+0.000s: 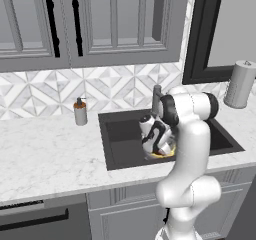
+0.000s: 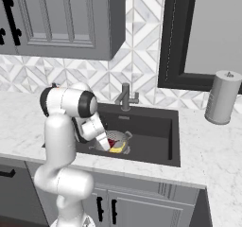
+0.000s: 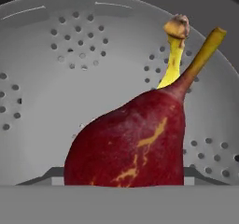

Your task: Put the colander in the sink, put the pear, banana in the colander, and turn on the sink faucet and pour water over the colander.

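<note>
The grey holed colander [image 3: 56, 78] sits in the dark sink [image 2: 151, 126] near its front left; its rim [image 2: 126, 136] shows beside my hand. The dark red pear [image 3: 135, 139] lies in the bowl, stem pointing away. It fills the whole gap between my two fingertips [image 3: 55, 175], and my gripper [image 3: 122, 175] is shut on it. The yellow banana [image 3: 172, 66] lies just behind the pear, also in the colander, and shows as a yellow patch [image 2: 118, 149] [image 1: 164, 154] under the hand. My gripper [image 2: 108, 144] [image 1: 161, 150] reaches down into the basin. The faucet [image 2: 125, 96] [image 1: 157, 96] stands behind the sink [image 1: 120, 134]; no water shows.
A grey soap dispenser [image 1: 80, 111] stands on the marble counter left of the sink. A tall grey canister [image 2: 222, 97] [image 1: 240, 84] stands on the counter to the right. Grey wall cabinets hang above, and a dark-framed window is to the right of the faucet.
</note>
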Controlling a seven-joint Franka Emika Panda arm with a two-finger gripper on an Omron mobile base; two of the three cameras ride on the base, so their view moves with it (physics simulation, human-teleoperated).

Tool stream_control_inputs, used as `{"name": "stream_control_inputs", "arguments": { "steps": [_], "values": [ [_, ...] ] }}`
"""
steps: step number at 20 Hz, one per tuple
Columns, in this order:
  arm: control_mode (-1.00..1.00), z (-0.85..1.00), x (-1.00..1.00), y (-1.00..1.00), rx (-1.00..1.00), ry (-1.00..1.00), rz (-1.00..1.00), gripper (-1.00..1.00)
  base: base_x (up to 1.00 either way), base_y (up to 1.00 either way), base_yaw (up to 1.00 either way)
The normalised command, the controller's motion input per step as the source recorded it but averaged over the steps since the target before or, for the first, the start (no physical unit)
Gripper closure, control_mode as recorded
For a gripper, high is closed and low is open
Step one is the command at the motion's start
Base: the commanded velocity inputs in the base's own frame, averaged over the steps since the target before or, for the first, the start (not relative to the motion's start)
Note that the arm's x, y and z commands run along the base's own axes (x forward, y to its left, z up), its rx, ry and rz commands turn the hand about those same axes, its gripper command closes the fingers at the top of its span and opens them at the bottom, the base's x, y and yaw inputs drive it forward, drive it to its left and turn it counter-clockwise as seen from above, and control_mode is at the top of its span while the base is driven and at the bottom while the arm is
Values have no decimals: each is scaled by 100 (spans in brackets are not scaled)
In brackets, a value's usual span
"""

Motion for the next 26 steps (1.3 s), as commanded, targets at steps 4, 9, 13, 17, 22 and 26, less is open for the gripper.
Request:
{"name": "stream_control_inputs", "arguments": {
  "steps": [4, 9, 13, 17, 22, 26],
  "values": [
    [-100, -28, 7, 0, 0, 0, 2, 100, 0, 0, 0],
    [-100, -5, 3, 0, 0, -4, 2, -100, 0, 0, 0],
    [-100, 0, -2, 0, 0, -6, 2, -100, 0, 0, 0],
    [-100, 6, -4, 0, 0, -3, 5, -100, 0, 0, 0],
    [-100, 27, 0, 0, 0, 0, 7, -100, 0, 0, 0],
    [-100, 92, -16, -2, 0, -12, 6, -100, 0, 0, 0]
  ]
}}
